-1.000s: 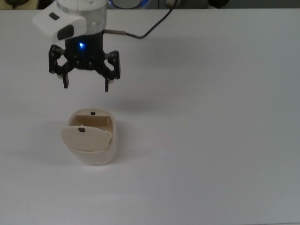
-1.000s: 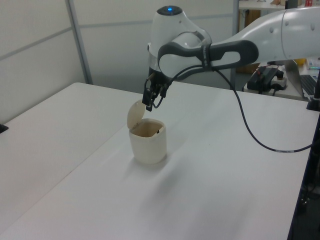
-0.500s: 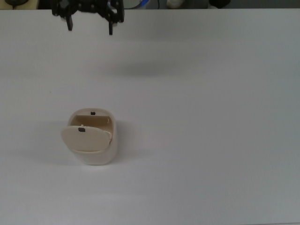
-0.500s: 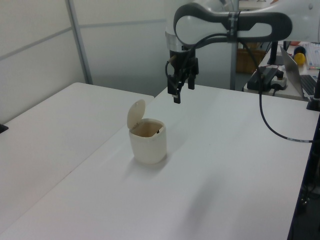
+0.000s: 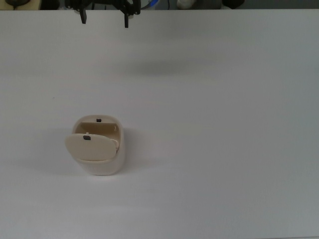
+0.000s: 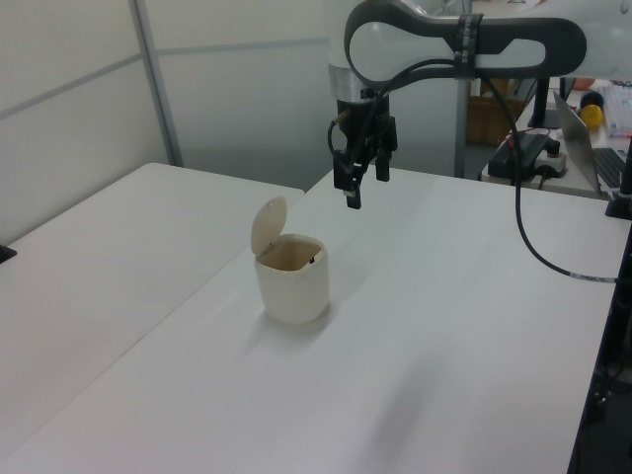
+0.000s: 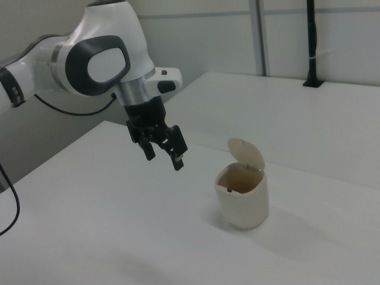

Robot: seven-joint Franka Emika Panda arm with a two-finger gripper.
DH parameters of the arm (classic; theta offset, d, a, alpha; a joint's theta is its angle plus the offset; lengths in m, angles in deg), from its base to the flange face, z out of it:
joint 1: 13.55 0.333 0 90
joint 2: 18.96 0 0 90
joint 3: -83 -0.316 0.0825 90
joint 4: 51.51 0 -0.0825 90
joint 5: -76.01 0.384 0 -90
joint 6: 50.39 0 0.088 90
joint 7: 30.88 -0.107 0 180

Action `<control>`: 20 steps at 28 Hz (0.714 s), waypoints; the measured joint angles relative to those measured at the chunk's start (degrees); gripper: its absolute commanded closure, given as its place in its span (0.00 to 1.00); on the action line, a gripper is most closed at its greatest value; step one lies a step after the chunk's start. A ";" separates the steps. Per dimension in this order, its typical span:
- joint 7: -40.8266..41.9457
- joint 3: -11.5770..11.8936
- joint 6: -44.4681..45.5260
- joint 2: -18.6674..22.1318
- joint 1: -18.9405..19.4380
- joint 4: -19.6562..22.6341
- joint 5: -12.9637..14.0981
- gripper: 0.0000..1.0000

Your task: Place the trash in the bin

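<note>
I see one bin (image 5: 97, 149) on the table (image 5: 224, 124), toward the top view's left edge, its flap (image 6: 267, 224) tipped up and the mouth open. One gripper (image 7: 163, 155) hangs in the air apart from it, fingers (image 7: 176, 161) spread wide and empty. I can't spot the trash

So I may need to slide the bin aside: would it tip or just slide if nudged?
The bin looks like thin plastic, so probably light and easy to slide on the smooth table. Its body is squat, so a low push likely won't tip it. The lid stands up, so a high nudge might swing it or rock the bin.
</note>
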 measured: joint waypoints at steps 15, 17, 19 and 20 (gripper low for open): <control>-0.08 -1.28 2.73 0.01 0.07 0.00 0.00 0.00; -0.08 -1.28 3.09 0.01 0.07 0.00 0.00 0.00; -0.08 -1.28 3.63 0.01 0.07 0.00 0.00 0.00; -0.08 -1.28 3.74 0.01 0.07 0.00 0.00 0.00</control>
